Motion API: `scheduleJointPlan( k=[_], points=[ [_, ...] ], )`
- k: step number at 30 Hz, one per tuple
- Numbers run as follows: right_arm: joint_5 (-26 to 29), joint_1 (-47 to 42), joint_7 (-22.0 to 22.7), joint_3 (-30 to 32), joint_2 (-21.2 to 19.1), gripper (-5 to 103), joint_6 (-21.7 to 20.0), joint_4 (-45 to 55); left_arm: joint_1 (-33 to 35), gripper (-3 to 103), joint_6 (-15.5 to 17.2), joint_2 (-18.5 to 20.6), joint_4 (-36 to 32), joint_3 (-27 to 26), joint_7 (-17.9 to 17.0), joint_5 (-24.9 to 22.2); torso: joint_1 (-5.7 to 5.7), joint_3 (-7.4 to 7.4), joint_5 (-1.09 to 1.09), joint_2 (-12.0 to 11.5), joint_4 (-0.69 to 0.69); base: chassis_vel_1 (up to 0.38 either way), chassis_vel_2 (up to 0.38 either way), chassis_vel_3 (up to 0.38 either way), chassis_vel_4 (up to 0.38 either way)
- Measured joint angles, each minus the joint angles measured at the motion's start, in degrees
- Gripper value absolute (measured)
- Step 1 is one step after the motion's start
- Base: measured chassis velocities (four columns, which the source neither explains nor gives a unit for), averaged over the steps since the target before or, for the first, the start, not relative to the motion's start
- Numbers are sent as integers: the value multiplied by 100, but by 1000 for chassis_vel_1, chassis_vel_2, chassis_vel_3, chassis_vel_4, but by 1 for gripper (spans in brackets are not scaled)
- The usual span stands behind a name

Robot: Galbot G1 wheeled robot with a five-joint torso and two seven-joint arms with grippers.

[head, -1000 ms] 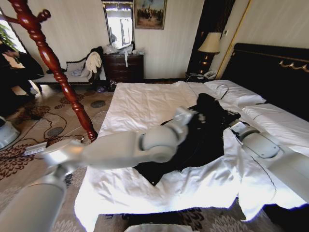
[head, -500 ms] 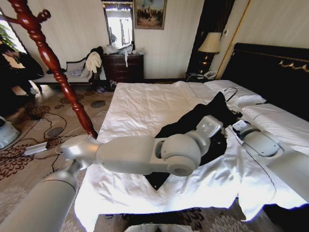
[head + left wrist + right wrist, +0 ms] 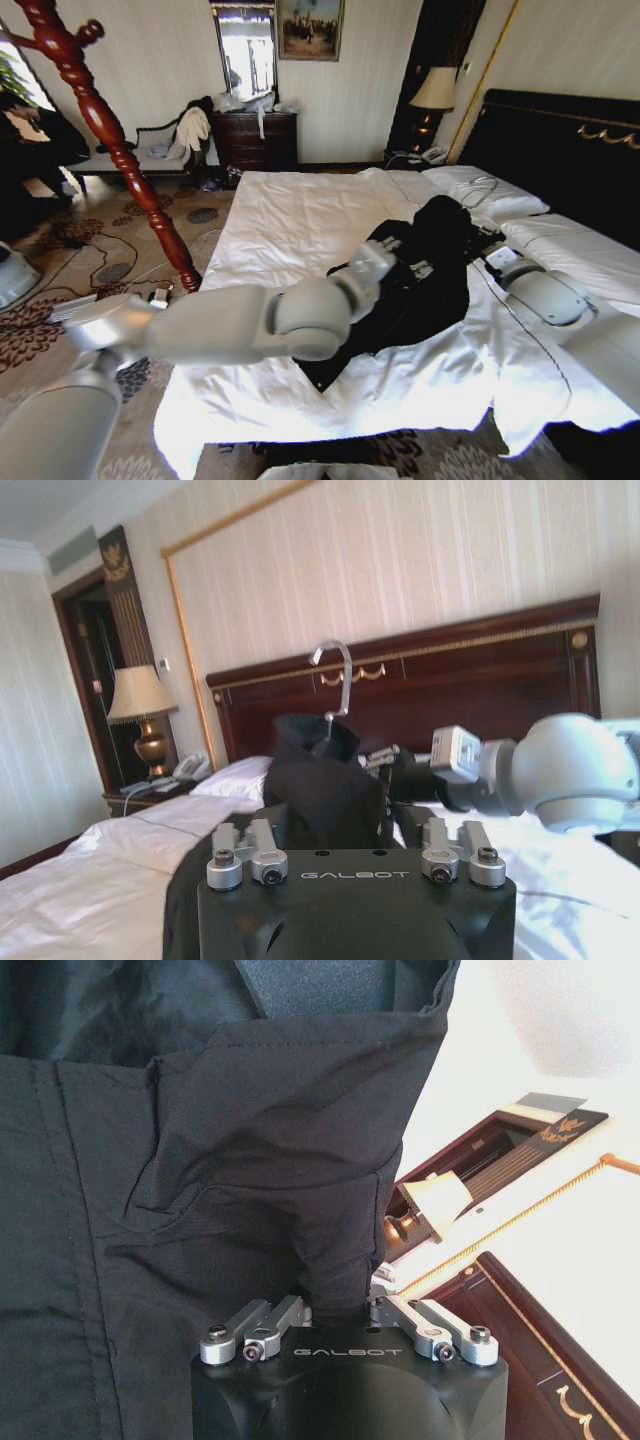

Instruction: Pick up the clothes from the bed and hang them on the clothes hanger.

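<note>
The clothes (image 3: 435,290), a limp black garment, lie bunched on the white bed (image 3: 290,220), with the top pulled up into a peak. My left gripper (image 3: 395,250) reaches in from the left and is opening at the clothes (image 3: 320,780). A silver wire hook of the clothes hanger (image 3: 338,675) sticks up out of the fabric, and the hanger's body is hidden inside. My right gripper (image 3: 478,243) comes in from the right and is shut on a fold of the clothes (image 3: 150,1160). That fold is pinched at my right gripper (image 3: 340,1305).
A reddish-brown wooden coat stand (image 3: 110,130) rises on the carpet to the left of the bed. The black headboard (image 3: 560,150) and white pillows (image 3: 490,195) are on the right. A lamp (image 3: 435,90) stands in the far corner. A dresser and bench line the back wall.
My left arm swung right over the garment and has drawn back left. The clothes now stand bunched higher off the sheet than a second ago. The right arm barely moved.
</note>
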Motion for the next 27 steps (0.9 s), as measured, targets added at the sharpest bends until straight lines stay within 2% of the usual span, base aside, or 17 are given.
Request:
scheduleJointPlan(
  k=[3,4,5,8,14,21,27],
  points=[
    [155,145,29,-121,28,19,-70,-7,306,80,-21,609,-365,-224,215,108,0,0,0,0,-2,0,0,0,0],
    [155,145,29,-121,28,19,-70,-7,306,80,-21,609,-365,-224,215,108,0,0,0,0,-2,0,0,0,0],
    [260,206,49,-169,43,19,-123,-8,436,80,-22,832,-446,-273,304,237,0,0,-1,0,-1,0,0,0,0],
    [561,414,116,-411,90,19,-321,8,829,96,-85,1500,-706,-395,519,534,0,0,-2,0,3,0,0,0,0],
    [626,799,184,-879,257,19,-521,-22,1002,100,-63,1938,-949,-586,602,583,0,0,1,0,-2,0,0,0,0],
    [763,1272,278,-1267,385,19,-710,-95,1098,100,53,1980,-993,-446,592,577,0,0,0,1,1,0,0,0,0],
    [944,1965,363,-1730,538,19,-816,-264,959,100,164,1407,-649,-259,200,187,0,0,1,0,-1,0,0,0,0]
  ],
)
